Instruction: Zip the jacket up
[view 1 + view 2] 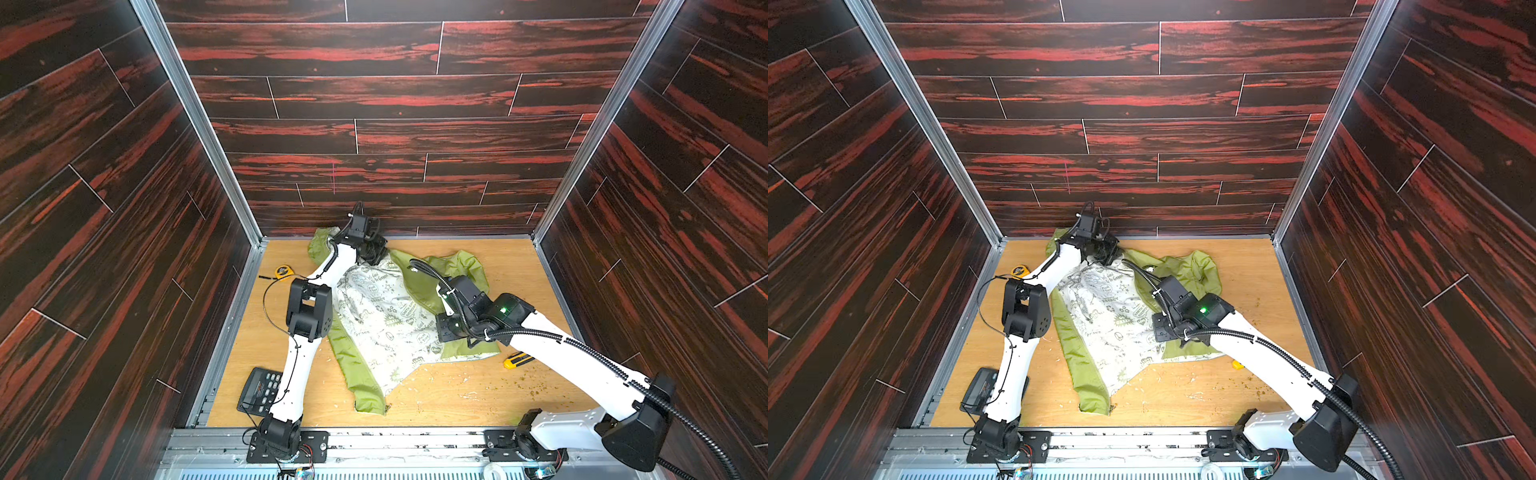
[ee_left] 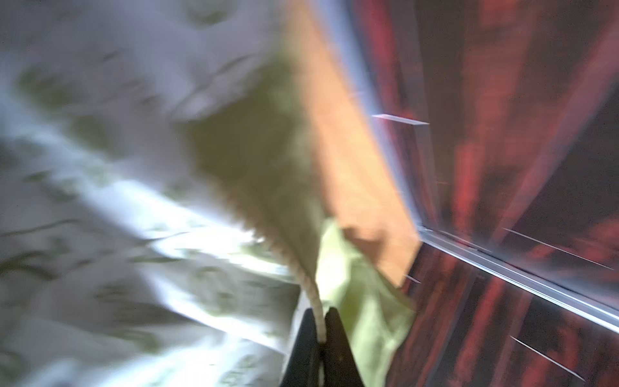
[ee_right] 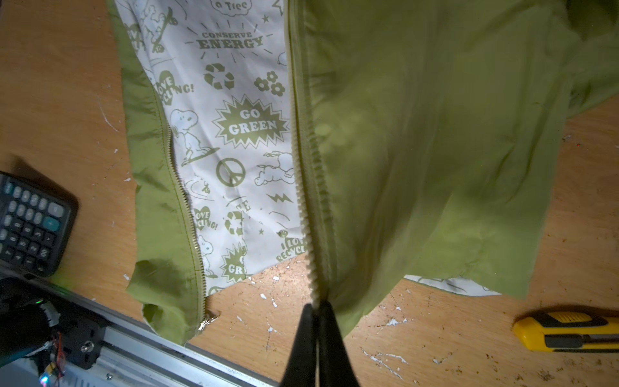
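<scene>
You've clamped both claws on the zipper edge [image 3: 306, 187] of the jacket [image 3: 435, 150]: left claw [image 2: 321, 330] by the tabletop's [image 1: 511, 266] far edge, right claw [image 3: 316, 313] mid-tabletop.

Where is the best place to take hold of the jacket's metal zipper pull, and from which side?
Probably its small loose tab, from above: the zipper pull seems to lie flat on the table at the hem corner of the jacket, sticking out sideways from the teeth, with bare wood beside it.

White arms, black joints
Left arm [image 1: 296, 374] carries a thin black cable [image 1: 264, 303]; right arm [image 1: 582, 353] a ribbed black conduit [image 1: 536, 331] and green light [image 1: 503, 310]
</scene>
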`<action>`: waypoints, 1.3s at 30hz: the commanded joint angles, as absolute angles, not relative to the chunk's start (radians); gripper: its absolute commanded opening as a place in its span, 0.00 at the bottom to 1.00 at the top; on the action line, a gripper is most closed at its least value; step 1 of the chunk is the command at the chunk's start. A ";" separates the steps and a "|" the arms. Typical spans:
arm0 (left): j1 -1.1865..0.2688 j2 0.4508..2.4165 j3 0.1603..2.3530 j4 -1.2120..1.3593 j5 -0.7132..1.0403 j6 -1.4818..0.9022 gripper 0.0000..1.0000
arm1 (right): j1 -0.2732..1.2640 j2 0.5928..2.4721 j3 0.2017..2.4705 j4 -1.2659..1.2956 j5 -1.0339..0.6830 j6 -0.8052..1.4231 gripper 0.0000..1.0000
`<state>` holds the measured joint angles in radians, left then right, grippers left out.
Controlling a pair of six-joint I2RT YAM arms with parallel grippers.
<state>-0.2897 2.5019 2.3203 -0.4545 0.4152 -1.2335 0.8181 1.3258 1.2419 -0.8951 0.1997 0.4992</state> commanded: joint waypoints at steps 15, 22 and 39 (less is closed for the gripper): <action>-0.108 2.415 2.415 -0.668 0.381 -1.067 0.00 | 0.834 1.636 1.313 -0.770 -0.222 0.424 0.00; -0.068 2.495 2.532 -0.754 0.375 -1.034 0.48 | 0.841 1.738 1.421 -0.793 -0.206 0.437 0.33; -0.058 1.908 1.843 -0.787 0.147 -0.870 0.63 | 0.590 1.772 1.479 -0.902 0.093 0.456 0.59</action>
